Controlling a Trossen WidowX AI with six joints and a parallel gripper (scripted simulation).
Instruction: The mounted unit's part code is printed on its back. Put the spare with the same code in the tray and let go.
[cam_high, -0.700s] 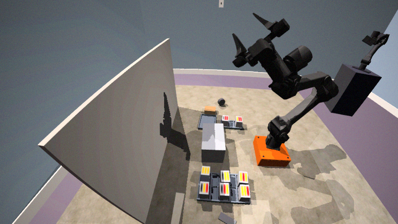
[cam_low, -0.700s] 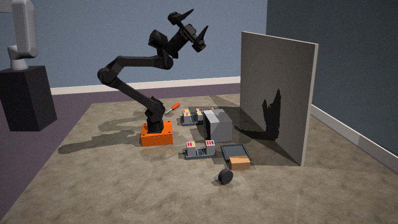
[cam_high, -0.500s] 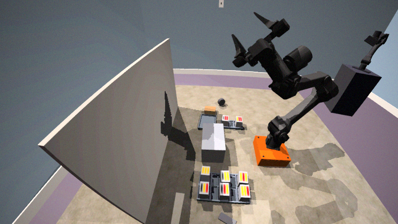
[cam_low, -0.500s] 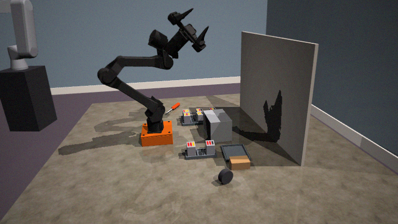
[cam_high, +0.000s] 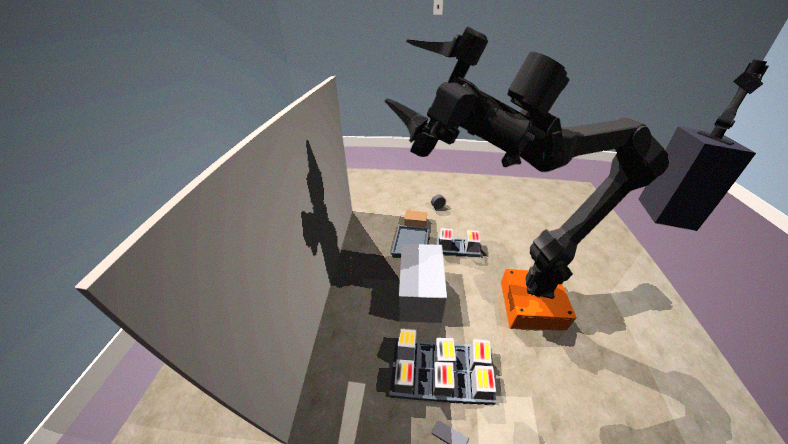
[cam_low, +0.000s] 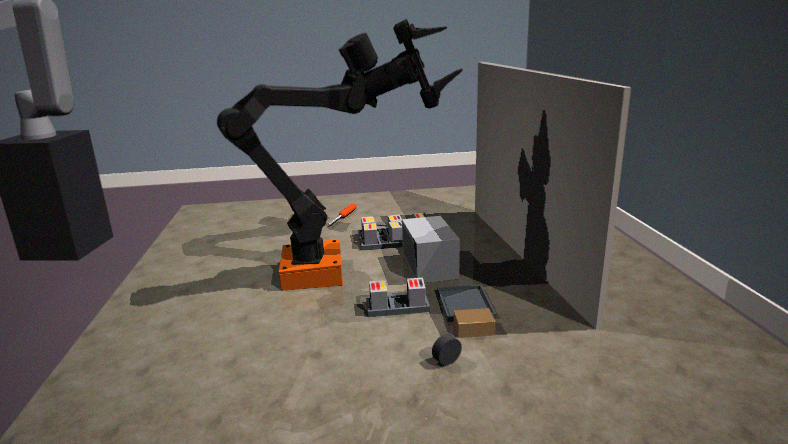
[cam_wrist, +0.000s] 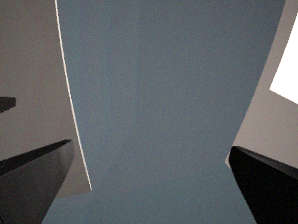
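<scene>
My gripper (cam_high: 397, 70) (cam_low: 453, 49) (cam_wrist: 153, 151) is wide open and empty, high above the table, pointing toward the upright panel. The shallow grey tray (cam_high: 410, 239) (cam_low: 464, 300) holds nothing visible. Beside it, a small rack (cam_low: 398, 311) holds two white blocks with coloured bars: one block (cam_high: 473, 237) (cam_low: 378, 296) has two red bars and a yellow one, the other (cam_high: 446, 234) (cam_low: 416, 293) two red and a dark one. A larger rack (cam_high: 441, 397) holds several barred blocks. No back code is readable, and I cannot tell which unit is mounted.
A grey box (cam_high: 421, 308) (cam_low: 440, 254) stands between the racks. The tall panel (cam_high: 220, 237) (cam_low: 567, 220) stands behind it and the tray. A brown block (cam_high: 415, 217) (cam_low: 474, 323) and dark disc (cam_high: 438, 201) (cam_low: 447, 350) are near the tray. A screwdriver (cam_low: 347, 210) lies near the larger rack.
</scene>
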